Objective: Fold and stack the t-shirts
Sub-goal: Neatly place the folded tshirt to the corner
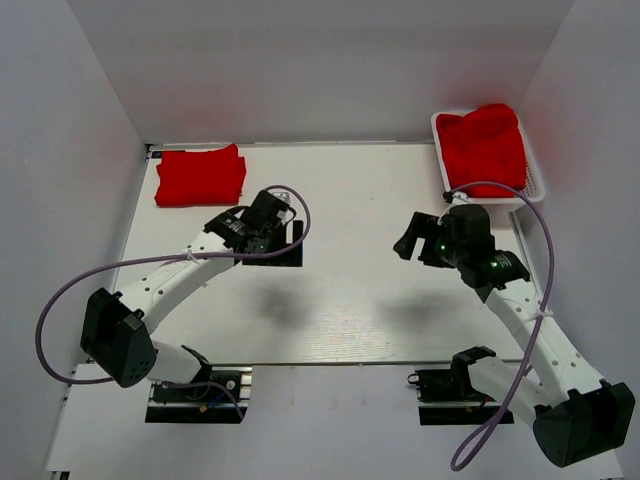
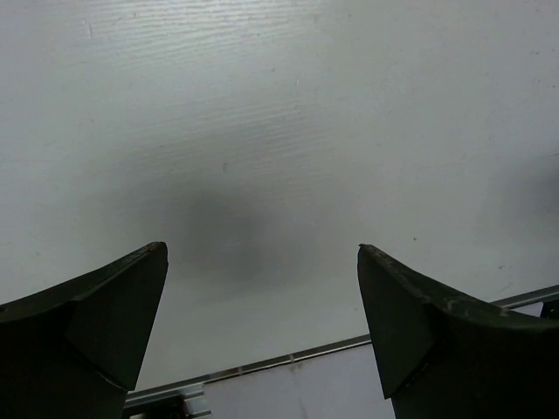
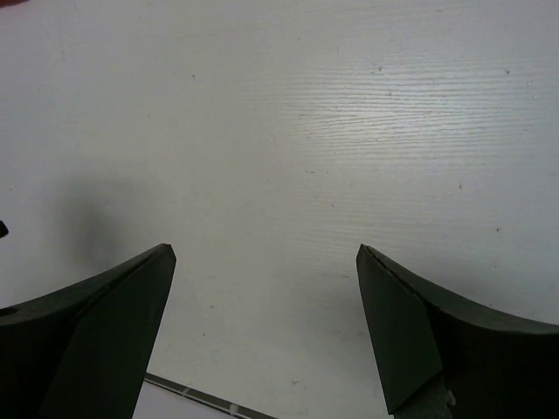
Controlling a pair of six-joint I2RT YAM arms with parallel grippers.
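Note:
A folded red t-shirt (image 1: pixel 200 175) lies at the table's far left corner. More red t-shirts (image 1: pixel 482 143) sit crumpled in the basket at the far right. My left gripper (image 1: pixel 283 245) hovers over the left middle of the table, a little in front of the folded shirt. Its wrist view shows the left gripper (image 2: pixel 262 249) open, with only bare white table between the fingers. My right gripper (image 1: pixel 415 243) hangs over the right middle, in front and to the left of the basket. In its own view the right gripper (image 3: pixel 266 249) is open too and holds nothing.
The white mesh basket (image 1: pixel 536 178) stands against the right wall at the back. Grey walls close in the table on three sides. A metal rail (image 2: pixel 288 358) runs along the near edge, where both arm bases (image 1: pixel 195 390) are bolted.

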